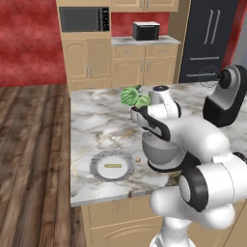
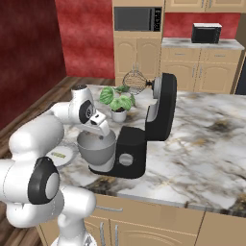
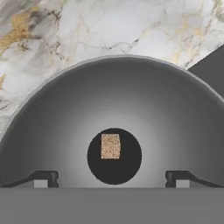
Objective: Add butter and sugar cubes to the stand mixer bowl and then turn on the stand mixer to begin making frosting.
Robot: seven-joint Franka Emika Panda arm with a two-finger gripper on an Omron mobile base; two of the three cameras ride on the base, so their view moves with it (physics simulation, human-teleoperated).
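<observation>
Tool [image 3: 112, 177] spread wide and empty, poised just above the stand mixer bowl [image 3: 65, 113] — one sugar cube [image 3: 110, 145] sits free at the bowl's bottom centre, so I'd call the sugar drop done for that cube.

Butter [image 1: 113, 166] not in yet: one stick, flat on the plate [image 1: 96, 163] at the counter's [image 1: 96, 125] near-left. A second sugar cube [image 1: 138, 159] lies on the counter between plate and bowl.

Next move, as I read it — lift clear of the bowl rim, swing left, pick from above.

Behind: one stand mixer [image 2: 144, 139], head tilted back, one whisk [image 2: 135, 79] on it, side knob [image 2: 126, 159] untouched. One potted plant [image 2: 116, 102] past the bowl.
</observation>
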